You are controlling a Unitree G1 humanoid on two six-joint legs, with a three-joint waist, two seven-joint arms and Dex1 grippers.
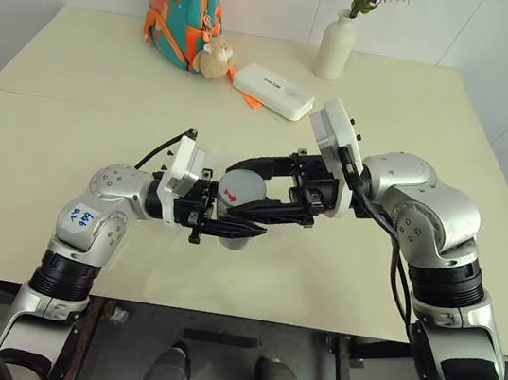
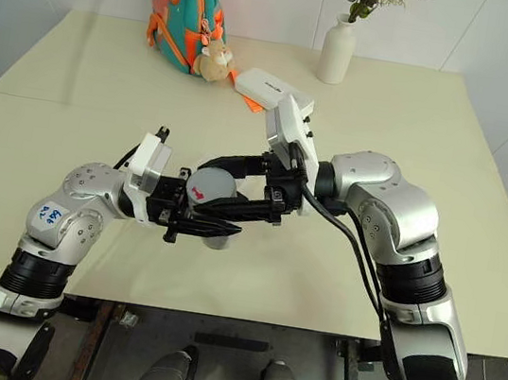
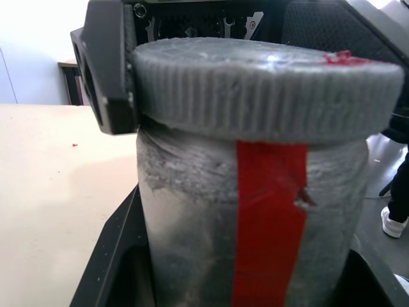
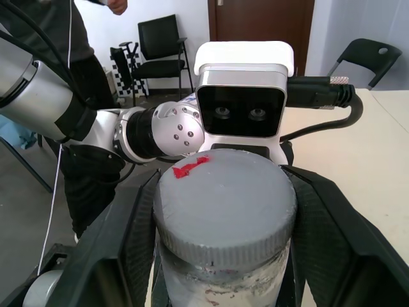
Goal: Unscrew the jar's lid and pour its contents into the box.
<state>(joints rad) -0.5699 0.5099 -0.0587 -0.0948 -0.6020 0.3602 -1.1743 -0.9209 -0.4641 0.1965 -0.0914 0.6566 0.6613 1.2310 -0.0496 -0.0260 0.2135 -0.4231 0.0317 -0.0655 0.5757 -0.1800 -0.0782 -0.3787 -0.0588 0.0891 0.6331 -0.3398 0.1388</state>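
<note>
Holding the jar [image 1: 237, 209] up over the table [image 1: 72, 125], at the centre of the frame, we have it caught between both arms; our left gripper [image 1: 229, 227], reaching in from the left of the frame, is pinched on the jar's body, and our right gripper [image 1: 263, 191], reaching in from the right, is clamped on the lid [image 4: 225, 204], one black finger pressed to each side of its ribbed rim. From here we judge the worst risk is the body turning along with the cap; the left jaws grip a smooth wall with a red strip [image 3: 268, 217] of label, and if that hold slips the thread will not loosen. A second risk is tilt; if the jar leans once the lid comes free, the contents could spill onto the table or over its edge, since we see no box beneath the jar. We also judge that a skewed pull could jam the thread. The lid sits square between the right jaws, its red mark [image 4: 190, 167] facing up; the jar's body stands upright between the left jaws, just below the cap; the white case [image 1: 272, 90] and the vase [image 1: 336, 45] lie well apart, at the upper middle of the frame.
</note>
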